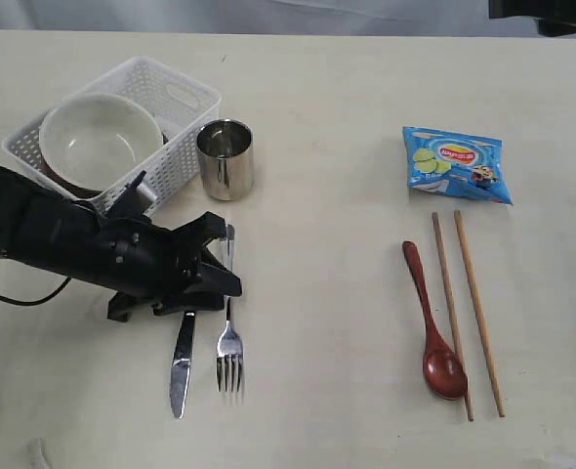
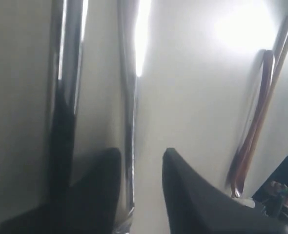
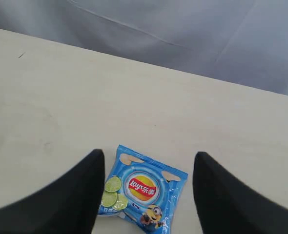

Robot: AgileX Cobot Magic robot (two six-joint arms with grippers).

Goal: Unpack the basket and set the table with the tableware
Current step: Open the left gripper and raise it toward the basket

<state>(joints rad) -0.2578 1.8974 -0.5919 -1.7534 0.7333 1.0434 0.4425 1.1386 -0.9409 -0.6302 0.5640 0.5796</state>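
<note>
Pale cream table (image 1: 347,293) with a faint grain, and a grey cloth (image 3: 183,29) hanging behind it. Pretty plain setup.

The left gripper (image 1: 226,256) sits low over the fork (image 1: 229,362), right on the handle. Its jaws are parted: the handle runs through the gap close against one finger (image 2: 100,190), with the other finger clear of it. So it's loose, not pinching anything. The tined end pokes out flat on the table past the gripper. The knife (image 1: 181,371) lies parallel, just beside the fork, and its handle end is tucked under the gripper body.

On the other side of the gripper from the tines, the steel cup (image 1: 226,161) stands upright and near. It's right next to the white basket (image 1: 185,98), which still has the cream bowl (image 1: 98,142) in it, out beyond the arm.

Well apart from that gripper, the red-brown spoon (image 1: 434,332) and two chopsticks (image 1: 478,313) lie side by side, with the spoon's bowl up against one stick.

The right gripper (image 3: 149,155) hovers above the table, about half open and holding nothing. The blue snack packet (image 3: 144,187) lies flat on the table ahead of it.
</note>
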